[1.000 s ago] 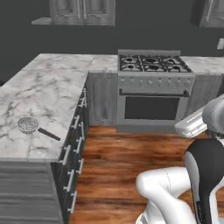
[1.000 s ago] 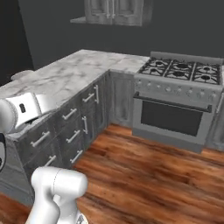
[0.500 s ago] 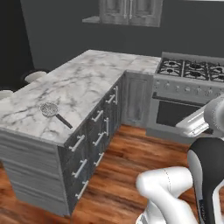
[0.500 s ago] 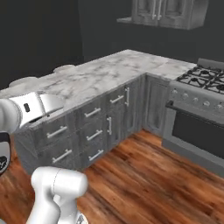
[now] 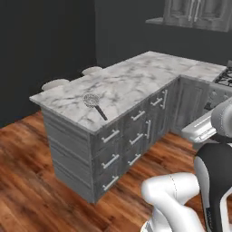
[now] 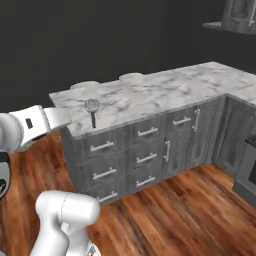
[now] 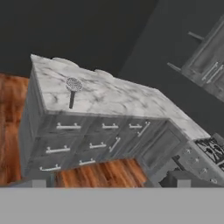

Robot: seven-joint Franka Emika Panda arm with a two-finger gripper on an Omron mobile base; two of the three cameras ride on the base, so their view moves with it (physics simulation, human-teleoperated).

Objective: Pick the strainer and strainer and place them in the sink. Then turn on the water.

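A round silver mesh strainer (image 5: pixel 91 99) with a long black handle lies near the end of the marble counter (image 5: pixel 131 86), its handle pointing toward the drawer side. It also lies in the right base view as the strainer (image 6: pixel 92 106) and in the hand view as the strainer (image 7: pixel 73 85). My gripper (image 7: pixel 107 183) is open and holds nothing; its tips stand wide apart at the bottom of the hand view, well short of the counter. The sink is out of view.
Grey drawers and cabinet doors (image 5: pixel 131 136) run below the counter, above a wood floor (image 5: pixel 31 181). Two round white stool tops (image 5: pixel 55 84) stand behind the counter's far side. The stove (image 7: pixel 209 151) sits at the right end, with wall cabinets (image 5: pixel 195 11) above.
The whole scene has slid right across both base views as the base drives: the stove has gone to the edge, and the counter end with the strainer is nearer the middle. The gripper stays open.
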